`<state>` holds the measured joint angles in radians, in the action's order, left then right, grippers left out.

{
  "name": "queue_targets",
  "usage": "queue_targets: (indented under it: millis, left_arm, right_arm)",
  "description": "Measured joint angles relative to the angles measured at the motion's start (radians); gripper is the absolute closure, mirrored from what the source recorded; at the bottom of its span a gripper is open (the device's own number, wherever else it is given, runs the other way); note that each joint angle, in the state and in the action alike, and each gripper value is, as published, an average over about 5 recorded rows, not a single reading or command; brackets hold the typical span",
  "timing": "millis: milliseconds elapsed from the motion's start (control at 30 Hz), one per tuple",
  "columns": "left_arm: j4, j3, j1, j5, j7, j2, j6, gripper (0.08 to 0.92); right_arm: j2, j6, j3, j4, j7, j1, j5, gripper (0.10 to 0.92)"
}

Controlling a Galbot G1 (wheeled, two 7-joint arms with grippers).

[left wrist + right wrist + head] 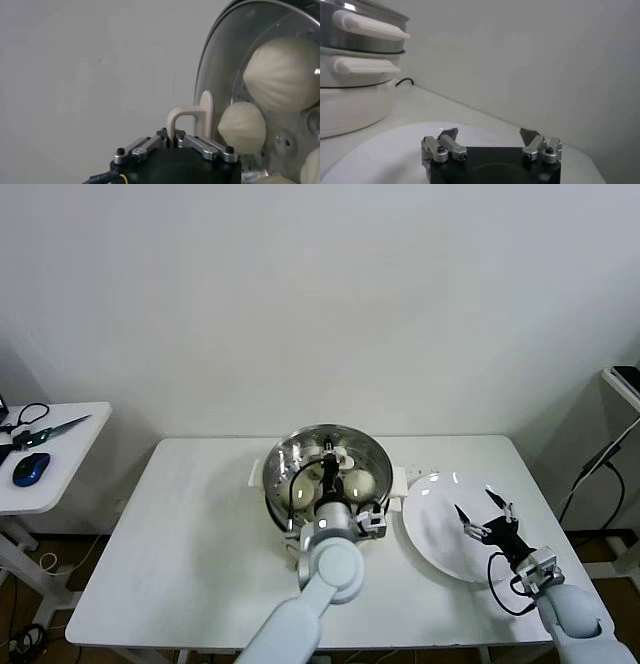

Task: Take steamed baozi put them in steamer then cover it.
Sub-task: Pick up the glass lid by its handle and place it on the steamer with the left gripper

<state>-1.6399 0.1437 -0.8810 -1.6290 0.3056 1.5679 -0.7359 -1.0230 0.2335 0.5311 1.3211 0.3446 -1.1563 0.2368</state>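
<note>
At the far left of the head view a small white side table [60, 446] carries a blue computer mouse [31, 469] and some cables, none of it part of the job. The large white rectangular work table [190, 524] fills the lower middle of the frame.

At the centre of the frame stands the steamer [275, 467], a round shiny stainless-steel pot on a cream-white base with side handles. Inside it lie the steamed baozi [360, 482], smooth cream-white domed buns; the left wrist view shows at least three of them [285, 75] resting on the perforated tray behind a round clear glass lid [220, 65]. So the loading looks finished, and the covering is the step in hand: the lid appears to be on or just over the rim, though whether it is fully seated I cannot tell.

The left gripper [330, 467] sits over the pot's centre, its jaws closed tight on the lid's cream-white arched handle [187, 117]. What seems left is to settle the lid, let go and withdraw.

To the right of the steamer, the flat white round plate [430, 524] lies bare. The right gripper [478, 520] hovers just above it in the lower right of the frame, its two dark fingers [447, 136] spread wide apart and holding nothing.
</note>
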Motion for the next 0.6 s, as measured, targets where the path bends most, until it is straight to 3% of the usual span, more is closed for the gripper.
queue_targets:
  millis: [600]
  left_arm:
    - [0.002, 0.004, -0.014, 0.009, -0.02, 0.006, -0.001, 0.846]
  right_arm:
    - [-0.002, 0.003, 0.006, 0.0, 0.006, 0.001, -0.006, 0.203]
